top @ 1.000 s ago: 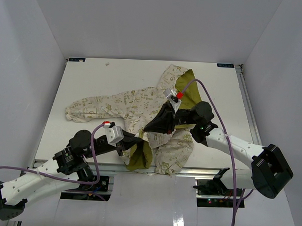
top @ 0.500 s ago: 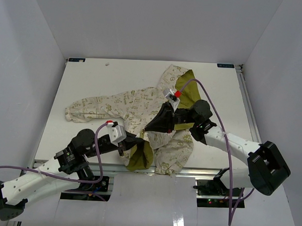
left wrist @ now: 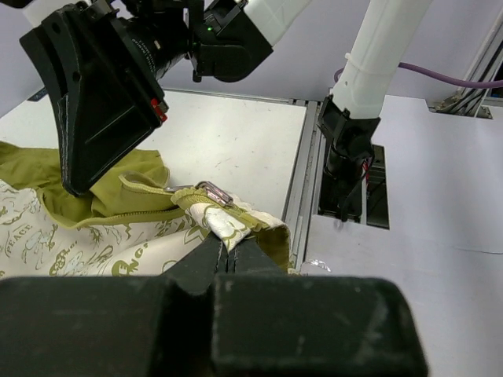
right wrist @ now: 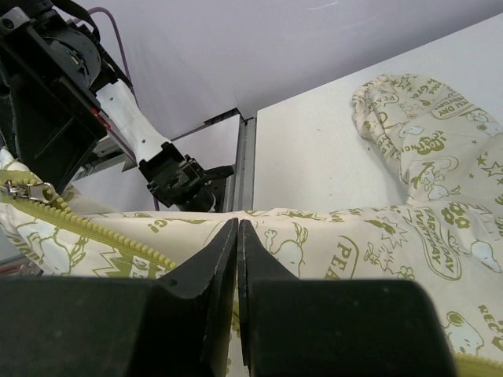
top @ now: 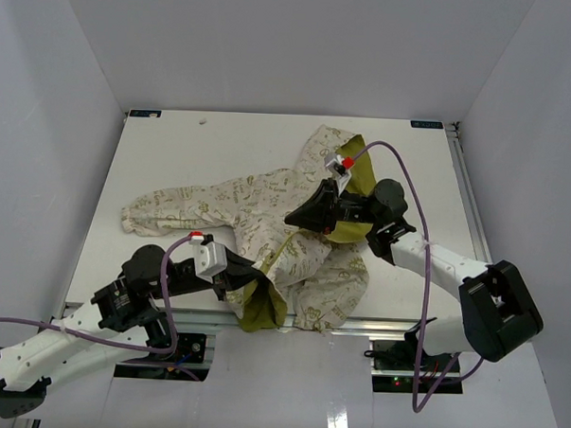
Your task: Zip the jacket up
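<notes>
The jacket (top: 258,199) lies spread on the white table, cream with green print. Its olive lining shows at the hood (top: 349,160) and at the bottom hem (top: 257,312). My left gripper (top: 237,274) is shut on the hem corner (left wrist: 236,224) at the foot of the zipper, by the metal slider (left wrist: 212,191). My right gripper (top: 297,219) sits mid-front, and its jaws (right wrist: 237,224) are closed with nothing between them. The zipper teeth (right wrist: 102,232) run left of it to the slider pull (right wrist: 20,191).
The hem hangs over the table's near edge (top: 385,323). An aluminium rail (left wrist: 302,181) borders that edge. White walls stand on three sides. The right arm's housing (left wrist: 102,94) hangs close above the left gripper. A sleeve (top: 158,213) stretches left.
</notes>
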Controlling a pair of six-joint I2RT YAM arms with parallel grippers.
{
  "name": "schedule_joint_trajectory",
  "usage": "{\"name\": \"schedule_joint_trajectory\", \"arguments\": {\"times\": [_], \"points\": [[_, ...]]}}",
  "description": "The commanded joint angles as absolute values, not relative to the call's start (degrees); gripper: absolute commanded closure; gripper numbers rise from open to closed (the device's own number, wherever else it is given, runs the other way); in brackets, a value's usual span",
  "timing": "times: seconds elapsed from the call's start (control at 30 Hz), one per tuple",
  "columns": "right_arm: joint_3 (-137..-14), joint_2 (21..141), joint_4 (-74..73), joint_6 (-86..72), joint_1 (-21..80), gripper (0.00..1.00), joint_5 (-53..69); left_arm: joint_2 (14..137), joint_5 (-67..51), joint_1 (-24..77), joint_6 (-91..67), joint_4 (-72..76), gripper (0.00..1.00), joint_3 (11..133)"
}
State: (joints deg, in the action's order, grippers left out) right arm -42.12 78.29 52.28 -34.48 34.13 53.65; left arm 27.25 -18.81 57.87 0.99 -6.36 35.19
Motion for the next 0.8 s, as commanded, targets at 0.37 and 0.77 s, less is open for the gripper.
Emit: {"name": "schedule_joint_trajectory", "arguments": {"times": [0.37,0.77], "points": [[-44.0,72.4,57.3,-40.5,35.3,0.56,62.0,25.6,-21.8,58.1,-1.0,-5.0,1.0,35.5],[-44.7,76.6,66.0,-47.5,42.2,0.47,63.0,25.6,-21.6,58.1,-1.4,-4.7,1.0,34.6]]}}
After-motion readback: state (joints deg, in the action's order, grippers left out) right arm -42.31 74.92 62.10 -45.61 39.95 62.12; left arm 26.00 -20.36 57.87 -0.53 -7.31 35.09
